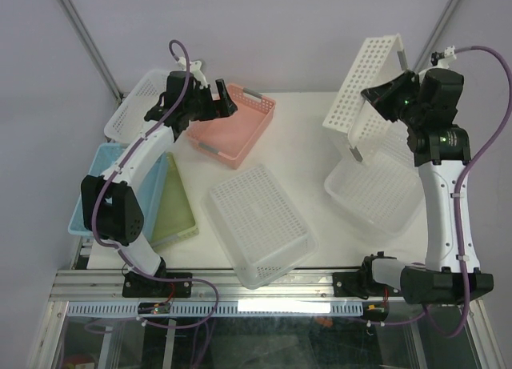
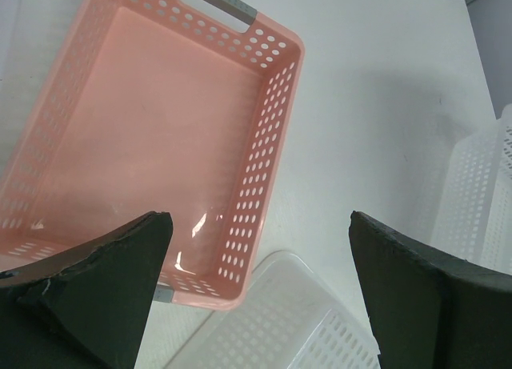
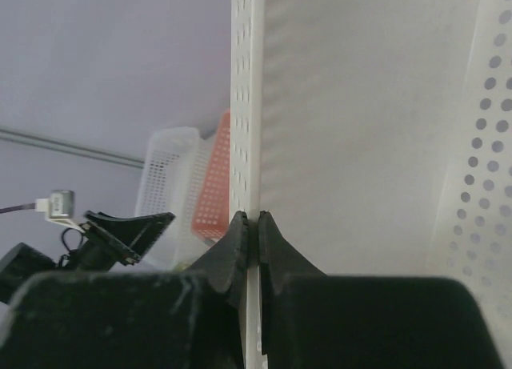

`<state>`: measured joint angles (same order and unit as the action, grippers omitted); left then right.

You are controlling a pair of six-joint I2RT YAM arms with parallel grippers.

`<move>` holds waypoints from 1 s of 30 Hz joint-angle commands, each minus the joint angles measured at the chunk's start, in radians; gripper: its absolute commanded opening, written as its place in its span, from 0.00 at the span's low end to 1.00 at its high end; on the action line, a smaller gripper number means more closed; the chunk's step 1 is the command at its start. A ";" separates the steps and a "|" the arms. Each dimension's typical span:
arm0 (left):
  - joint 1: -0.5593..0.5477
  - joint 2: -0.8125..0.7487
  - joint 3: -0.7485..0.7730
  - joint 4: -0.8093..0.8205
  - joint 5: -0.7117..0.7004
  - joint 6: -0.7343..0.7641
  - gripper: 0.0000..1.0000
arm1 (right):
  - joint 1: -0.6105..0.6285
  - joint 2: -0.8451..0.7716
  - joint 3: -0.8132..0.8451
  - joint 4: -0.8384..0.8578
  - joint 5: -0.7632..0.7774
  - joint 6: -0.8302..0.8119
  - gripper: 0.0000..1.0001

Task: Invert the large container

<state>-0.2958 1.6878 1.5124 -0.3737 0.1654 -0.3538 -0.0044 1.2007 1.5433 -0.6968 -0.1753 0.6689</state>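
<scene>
The large container (image 1: 364, 85), a white perforated basket, hangs tipped on its side above the table's right rear. My right gripper (image 1: 378, 97) is shut on its side wall. In the right wrist view the thin wall (image 3: 246, 105) runs straight between my gripper's (image 3: 258, 225) pinched fingers, with the container's solid floor (image 3: 360, 129) to the right. My left gripper (image 1: 218, 106) hovers open over the near end of a pink basket (image 1: 232, 129). The left wrist view shows the gripper (image 2: 260, 218) spread wide with nothing between the fingers above that pink basket (image 2: 160, 121).
A white basket (image 1: 260, 221) lies bottom-up in the middle of the table. Another white basket (image 1: 372, 197) sits upright below the lifted one. A blue bin (image 1: 96, 177), a green bin (image 1: 172, 209) and a white basket (image 1: 136, 105) crowd the left side.
</scene>
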 commanded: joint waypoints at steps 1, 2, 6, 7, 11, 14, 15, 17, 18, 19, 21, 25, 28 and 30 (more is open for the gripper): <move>-0.010 -0.076 0.016 0.047 0.039 -0.028 0.99 | 0.008 0.059 0.058 0.253 -0.186 0.106 0.00; -0.009 -0.081 0.011 0.047 0.042 -0.031 0.99 | 0.012 0.075 0.057 0.303 -0.214 0.130 0.00; -0.009 -0.109 -0.013 0.047 0.051 -0.043 0.99 | 0.052 0.151 0.066 0.479 -0.282 0.212 0.00; -0.010 -0.116 -0.019 0.047 0.054 -0.045 0.99 | 0.065 0.177 0.073 0.513 -0.292 0.237 0.00; -0.010 -0.147 -0.046 0.047 0.045 -0.045 0.99 | 0.103 0.285 0.088 0.654 -0.355 0.322 0.00; -0.010 -0.167 -0.062 0.047 0.032 -0.044 0.99 | 0.115 0.370 0.089 0.777 -0.413 0.405 0.00; -0.009 -0.172 -0.066 0.047 0.030 -0.046 0.99 | 0.120 0.400 0.088 0.820 -0.430 0.435 0.00; -0.009 -0.181 -0.072 0.047 0.026 -0.054 0.99 | 0.126 0.461 0.103 0.899 -0.458 0.487 0.00; -0.010 -0.186 -0.074 0.047 0.024 -0.057 0.99 | 0.130 0.488 0.123 0.918 -0.465 0.504 0.00; -0.009 -0.186 -0.075 0.047 0.022 -0.060 0.99 | 0.132 0.521 0.143 0.922 -0.474 0.516 0.00; -0.009 -0.185 -0.070 0.048 0.025 -0.063 0.99 | 0.132 0.579 0.177 0.938 -0.495 0.540 0.00; -0.009 -0.183 -0.063 0.044 0.021 -0.061 0.99 | 0.129 0.653 0.207 0.942 -0.502 0.550 0.00; -0.010 -0.186 -0.064 0.040 0.016 -0.056 0.99 | 0.116 0.678 0.177 0.976 -0.522 0.580 0.00; -0.010 -0.184 -0.066 0.038 0.010 -0.053 0.99 | 0.109 0.674 0.133 0.999 -0.527 0.587 0.00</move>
<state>-0.2958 1.5536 1.4399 -0.3737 0.1879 -0.4049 0.1215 1.9030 1.6779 0.1394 -0.6392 1.2041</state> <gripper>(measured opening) 0.990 0.034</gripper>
